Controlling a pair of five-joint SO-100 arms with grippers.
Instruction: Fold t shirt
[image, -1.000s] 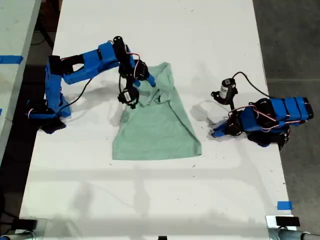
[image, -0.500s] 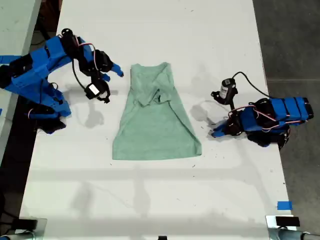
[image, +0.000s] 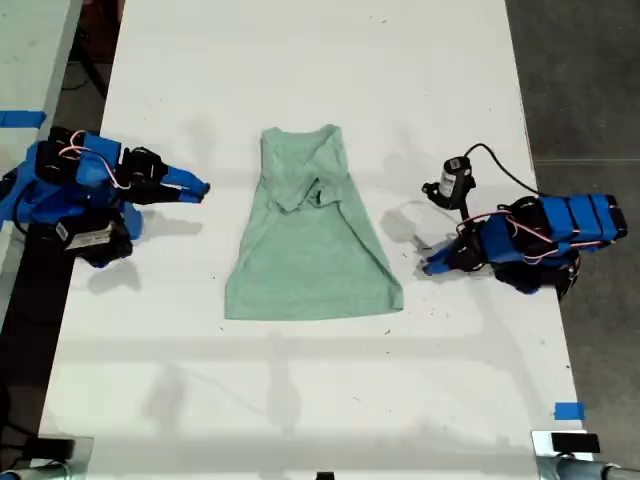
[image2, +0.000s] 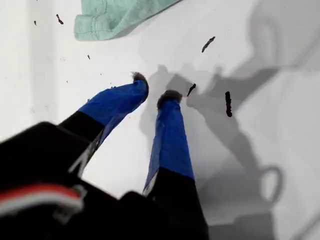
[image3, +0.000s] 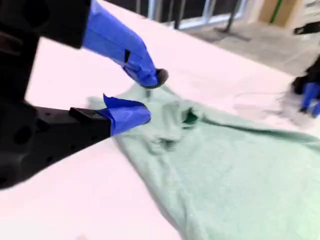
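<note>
The pale mint-green t shirt lies flat at the table's middle, both sleeves folded in over the chest, hem toward the exterior view's bottom. My second gripper is nearly closed at the exterior view's left, a hand-width from the shirt's collar end; its fingers hold nothing, and the shirt spreads beyond them. My first gripper rests low on the table at the exterior view's right, near the shirt's hem corner. In its own view the first gripper has its tips almost together with nothing between them, and a shirt corner shows beyond.
The white table runs the length of the exterior view. A black wrist camera with its cable stands above the first arm. Blue tape marks the table near the exterior view's bottom right. Dark floor borders that side.
My second arm let go at the shirt's collar area, pulled back to the exterior view's left and rose a little. The shirt and my first arm have stayed still.
</note>
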